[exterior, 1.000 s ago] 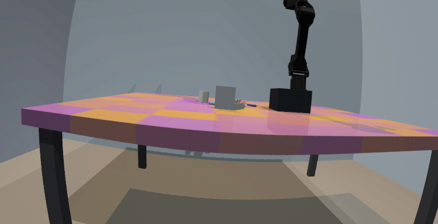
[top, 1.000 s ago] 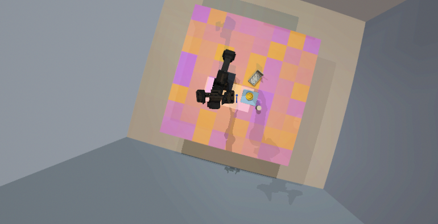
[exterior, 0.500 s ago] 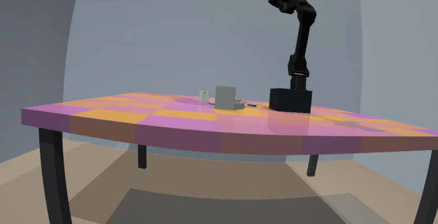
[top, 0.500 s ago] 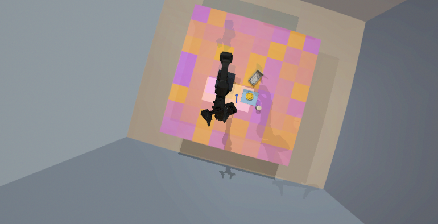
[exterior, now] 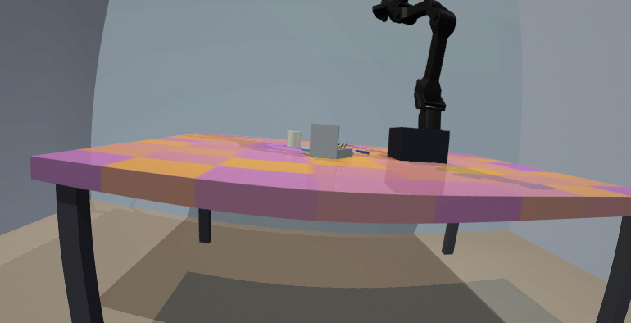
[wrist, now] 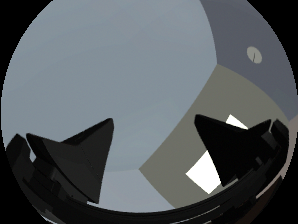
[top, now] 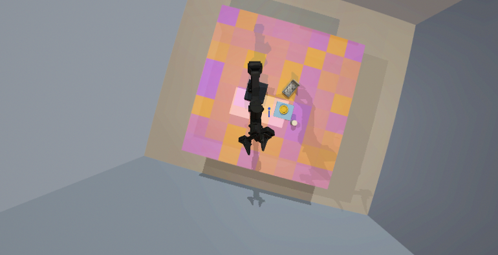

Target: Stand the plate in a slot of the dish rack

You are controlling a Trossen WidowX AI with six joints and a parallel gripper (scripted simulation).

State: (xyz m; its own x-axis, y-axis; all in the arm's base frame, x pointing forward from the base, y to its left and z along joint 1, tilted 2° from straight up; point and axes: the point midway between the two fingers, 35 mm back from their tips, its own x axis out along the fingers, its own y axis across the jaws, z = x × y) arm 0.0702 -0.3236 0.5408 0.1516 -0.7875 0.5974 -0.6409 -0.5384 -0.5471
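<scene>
Patchwork squares of pink, orange and purple cover the tabletop (top: pixel 317 90) (exterior: pixel 261 188). From above, the yellow plate (top: pixel 283 109) sits near its middle, nearer the right edge than the left, apparently lying flat over a light-blue square (top: pixel 277 115) (exterior: pixel 305 148). Its face points up; being round, it shows no long axis. In the exterior view it is mostly or wholly hidden by the upright grey panel of the dish rack (top: pixel 290 88) (exterior: pixel 324 140), and the yellow specks beside that panel are too small to identify.

The rack stands just beside the square, on the side toward the upper right corner, its long axis slanting across the line of the table's edges. Its slots are hard to make out. A whitish cup (top: pixel 294 123) (exterior: pixel 293 138) and a thin blue object (top: pixel 268 112) (exterior: pixel 362 152) flank the square. The arm (top: pixel 255 85) (exterior: pixel 435 57) covers much of its dark base block (top: pixel 264 88) (exterior: pixel 419 144) from above.

High above the table, toward the lower edge from above, the gripper (top: pixel 255 151) (exterior: pixel 379 0) (wrist: pixel 156 120) is spread wide, holding nothing.
</scene>
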